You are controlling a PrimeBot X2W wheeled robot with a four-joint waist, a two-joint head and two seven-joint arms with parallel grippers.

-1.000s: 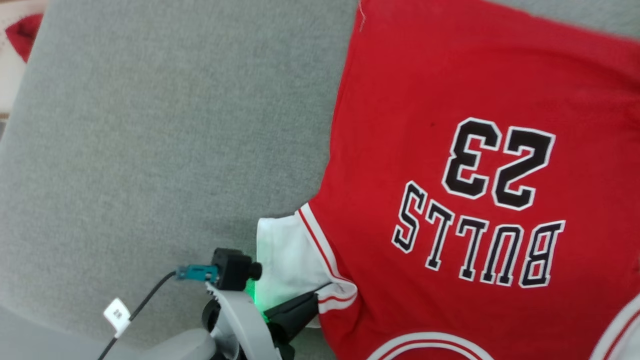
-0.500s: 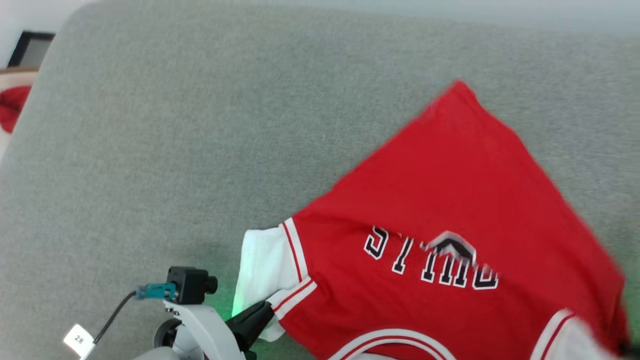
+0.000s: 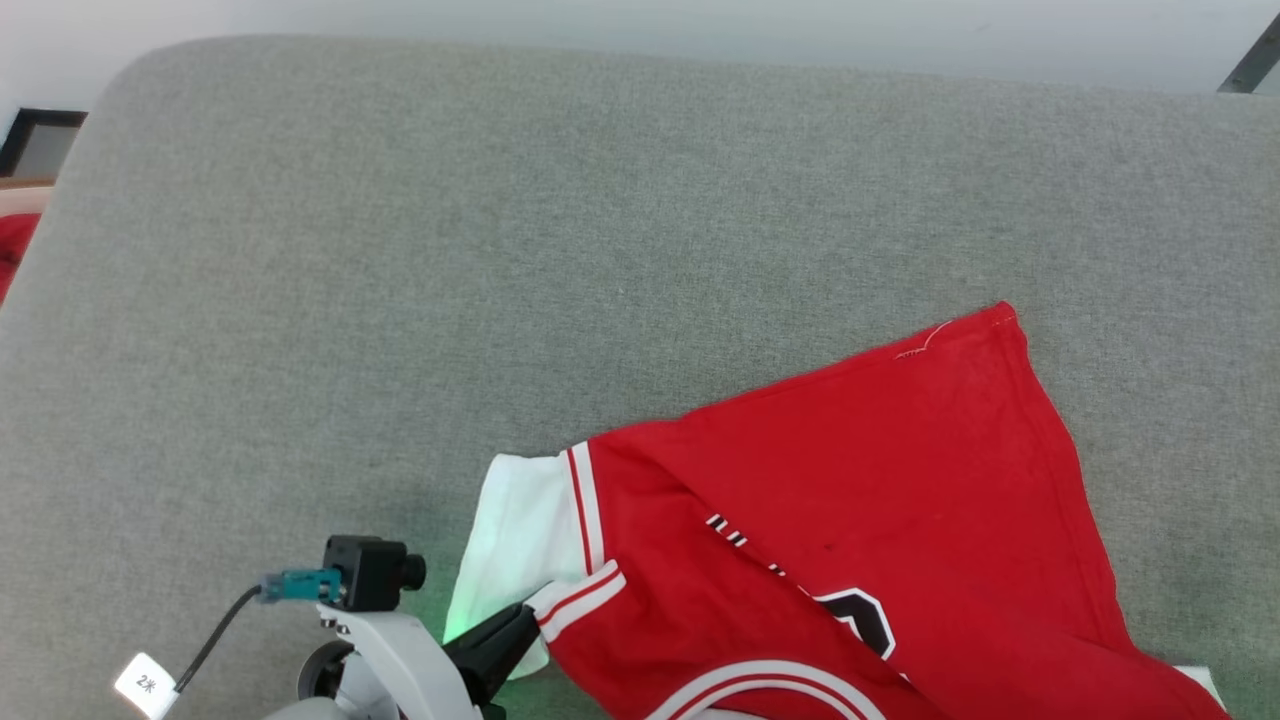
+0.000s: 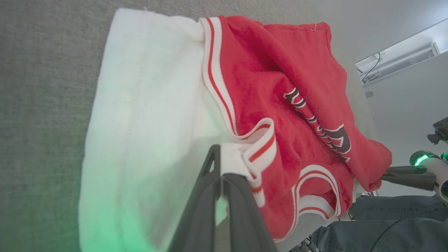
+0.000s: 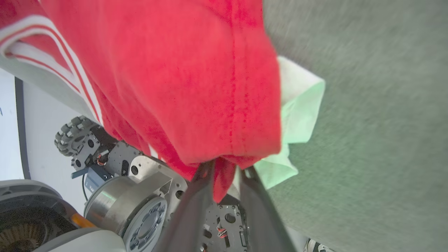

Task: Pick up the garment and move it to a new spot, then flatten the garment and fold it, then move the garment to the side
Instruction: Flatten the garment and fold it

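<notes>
White cable tag (image 3: 147, 685) marked 2 at seven o'clock, left gripper (image 3: 525, 618) clamped on striped sleeve trim of the garment (image 3: 900, 470), folded at five o'clock on grey cushion (image 3: 500, 250), print unreadable, right gripper (image 5: 225, 169) narrowly parted around a red fold.

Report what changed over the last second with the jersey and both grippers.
The far hem of the jersey came back toward the robot and over the front, so most of the BULLS 23 print is covered. The right gripper now has its jaws slightly apart around red cloth; whether it has let go is unclear. Unchanged: the left gripper, shut on the striped sleeve trim. The head camera also shifted.
</notes>
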